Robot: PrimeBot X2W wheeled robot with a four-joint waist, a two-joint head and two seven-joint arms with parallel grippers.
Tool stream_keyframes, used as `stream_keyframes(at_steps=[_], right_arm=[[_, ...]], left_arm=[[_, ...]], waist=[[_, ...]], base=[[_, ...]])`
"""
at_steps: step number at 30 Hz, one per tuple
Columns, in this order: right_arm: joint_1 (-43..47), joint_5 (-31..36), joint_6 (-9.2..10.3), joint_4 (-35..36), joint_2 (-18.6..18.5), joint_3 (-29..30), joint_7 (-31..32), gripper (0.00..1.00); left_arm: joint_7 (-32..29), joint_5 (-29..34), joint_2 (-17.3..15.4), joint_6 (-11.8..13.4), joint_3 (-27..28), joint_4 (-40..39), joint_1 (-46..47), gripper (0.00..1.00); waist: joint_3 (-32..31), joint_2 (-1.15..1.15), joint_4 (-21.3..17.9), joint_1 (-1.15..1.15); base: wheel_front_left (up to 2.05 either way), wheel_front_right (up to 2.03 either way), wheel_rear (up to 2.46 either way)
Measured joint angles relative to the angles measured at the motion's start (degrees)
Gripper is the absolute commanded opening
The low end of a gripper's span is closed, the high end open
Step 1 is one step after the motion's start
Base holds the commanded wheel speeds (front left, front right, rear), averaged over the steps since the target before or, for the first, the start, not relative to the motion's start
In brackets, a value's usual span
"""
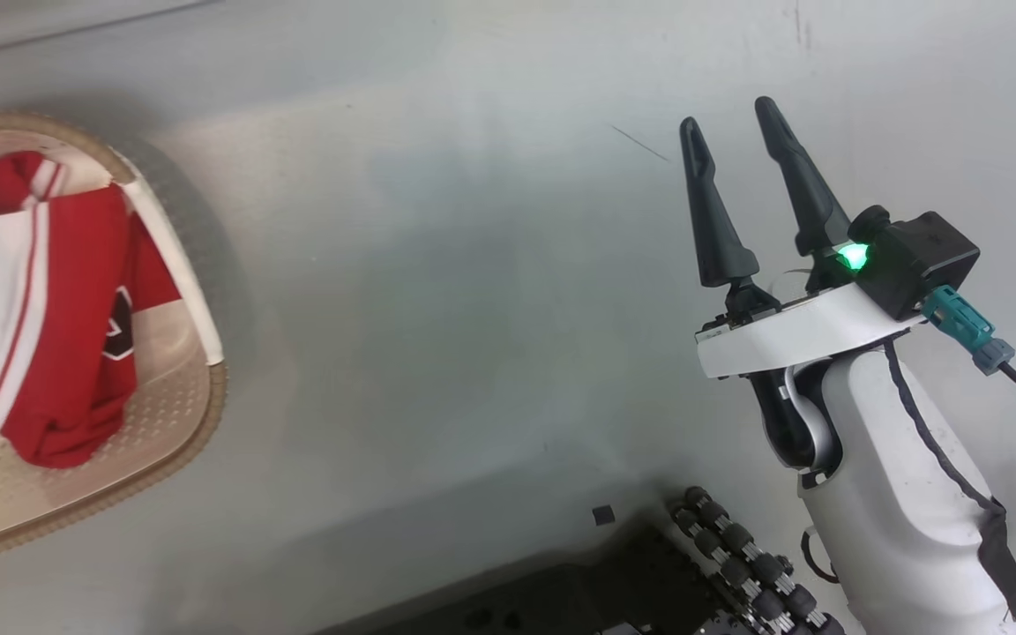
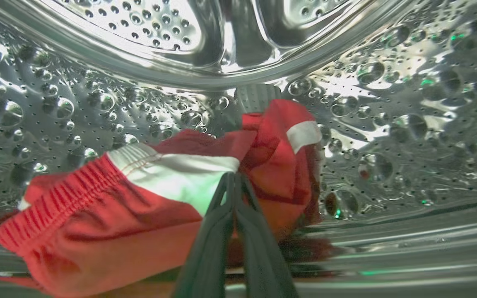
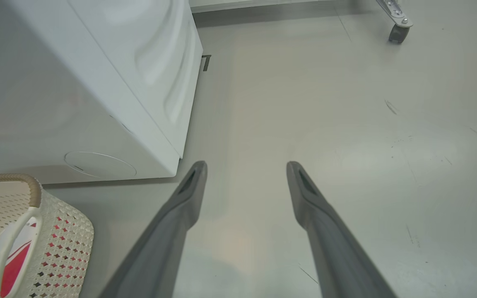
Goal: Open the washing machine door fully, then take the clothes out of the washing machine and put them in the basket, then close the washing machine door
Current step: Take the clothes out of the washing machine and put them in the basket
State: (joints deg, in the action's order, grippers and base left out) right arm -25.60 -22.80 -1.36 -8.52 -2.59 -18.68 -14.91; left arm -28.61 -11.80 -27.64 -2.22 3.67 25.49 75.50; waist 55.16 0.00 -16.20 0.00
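The left end effector is closed on a red, white-striped fabric garment inside the perforated steel drum. The cream perforated plastic basket on the grey floor holds another red-and-white garment. The right end effector is open and empty.

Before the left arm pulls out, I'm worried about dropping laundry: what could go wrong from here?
1. The left gripper pinches the red garment only at its tips, on a thin fold; it may slip free in the drum.
2. The basket still has plenty of room, but the next piece could spill over if let go at the rim.
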Motion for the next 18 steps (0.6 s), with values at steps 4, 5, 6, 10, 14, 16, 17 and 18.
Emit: stream_keyframes(at_steps=[4, 5, 6, 10, 14, 16, 17, 18], right_arm=[[0.0, 1.7, -0.11, -0.9, 0.0, 1.6, 0.0, 1.0], [0.0, 1.9, -0.18, -1.1, 0.0, 1.9, 0.0, 1.0], [0.0, 2.3, -0.27, -1.3, 0.0, 2.2, 0.0, 1.0], [0.0, 3.2, -0.34, -1.8, -0.2, 3.7, 0.0, 1.0], [0.2, 4.4, -0.6, -2.9, -1.0, 5.1, 0.0, 1.0], [0.4, 4.4, -0.86, -3.4, -1.2, 5.6, 0.0, 1.0], [0.5, 4.5, -1.04, -3.6, -1.2, 5.8, 0.0, 1.0], [0.6, 4.7, -1.08, -3.9, -1.2, 6.0, 0.0, 1.0]], left_arm=[[4.2, -1.3, 2.6, -0.7, -0.2, 1.0, -2.9, 0.0], [5.3, -1.5, 3.3, -0.9, -0.2, 1.5, -3.6, 0.0], [6.4, -1.8, 3.8, -1.1, -0.1, 1.9, -4.5, 0.0], [10.3, -3.3, 5.9, -1.7, -0.2, 3.1, -8.1, 0.0], [13.9, -3.9, 7.5, -2.2, -0.4, 3.9, -11.3, 0.0], [15.7, -4.6, 8.3, -2.2, -0.3, 4.2, -12.8, 0.0], [16.5, -4.9, 8.8, -2.4, -0.2, 4.5, -13.7, 0.0], [17.3, -5.2, 9.2, -2.7, -0.2, 4.8, -14.7, 0.0]], waist=[[-2.1, 0.0, 1.5, 0.0], [-2.7, 0.0, 1.9, 0.0], [-3.3, 0.0, 2.3, 0.0], [-5.7, 0.0, 3.8, 0.0], [-8.4, 0.0, 5.5, 0.0], [-9.8, 0.0, 6.3, 0.0], [-10.5, 0.0, 6.7, 0.0], [-11.2, 0.0, 7.1, 0.0]], base=[[0.0, 0.0, 0.0], [0.0, 0.0, 0.0], [0.0, 0.0, 0.0], [0.0, 0.0, 0.0], [0.0, 0.0, 0.0], [0.0, 0.0, 0.0], [0.0, 0.0, 0.0], [0.0, 0.0, 0.0]])
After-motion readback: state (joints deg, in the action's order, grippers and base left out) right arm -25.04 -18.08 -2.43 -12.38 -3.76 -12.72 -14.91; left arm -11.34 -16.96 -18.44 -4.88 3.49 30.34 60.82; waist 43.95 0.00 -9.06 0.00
